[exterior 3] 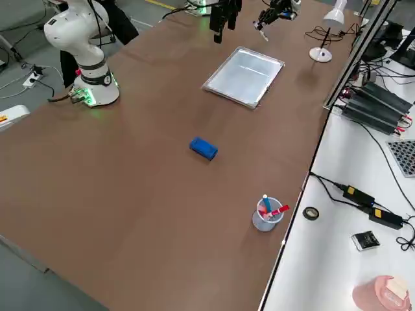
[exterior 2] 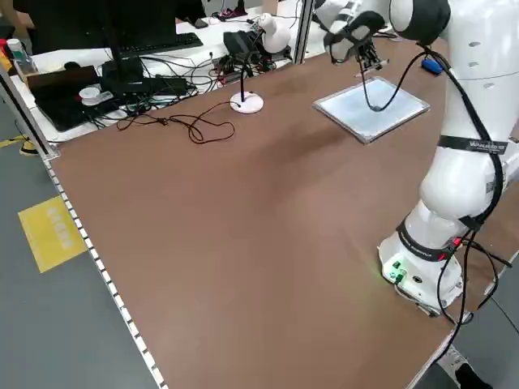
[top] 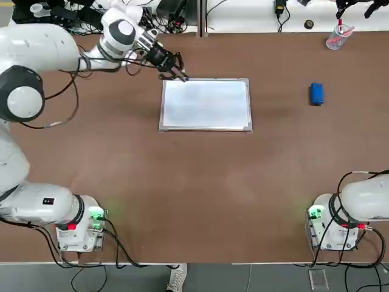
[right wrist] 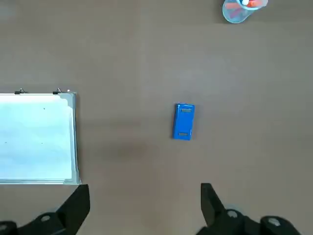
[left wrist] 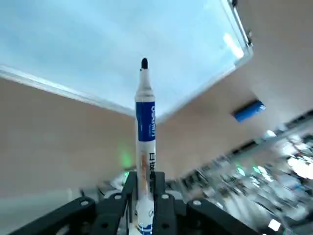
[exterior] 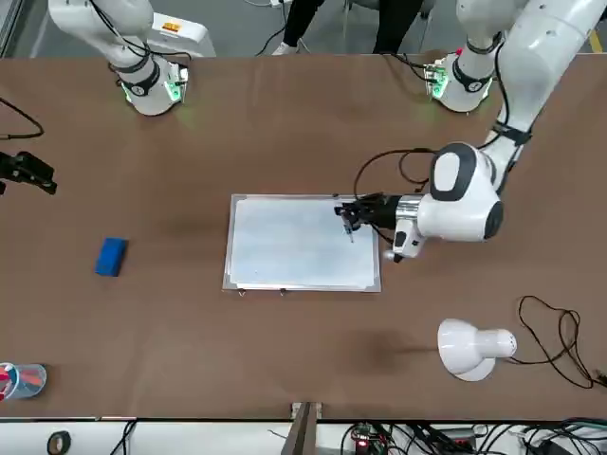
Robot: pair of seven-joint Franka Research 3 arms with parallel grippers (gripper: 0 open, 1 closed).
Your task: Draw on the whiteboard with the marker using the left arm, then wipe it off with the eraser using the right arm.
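The whiteboard (top: 205, 104) lies flat in the middle of the table, and I see no marks on it. My left gripper (top: 176, 70) hovers at its far left corner, shut on the marker (left wrist: 145, 112). The marker's dark tip points at the board just inside the frame; it does not touch it. In the front view the same gripper (exterior: 356, 213) and marker (exterior: 349, 227) are at the whiteboard (exterior: 299, 242) edge. The blue eraser (top: 316, 93) lies alone to the board's right. My right gripper (right wrist: 144, 205) hangs open high above the table, with the eraser (right wrist: 184, 121) below and ahead of it.
A clear cup (top: 336, 38) holding a red item stands at the far right of the table. In the front view a white desk lamp (exterior: 469, 348) and its black cable (exterior: 555, 336) sit at the far left side. Both arm bases (top: 82, 228) (top: 328, 222) stand along the near edge.
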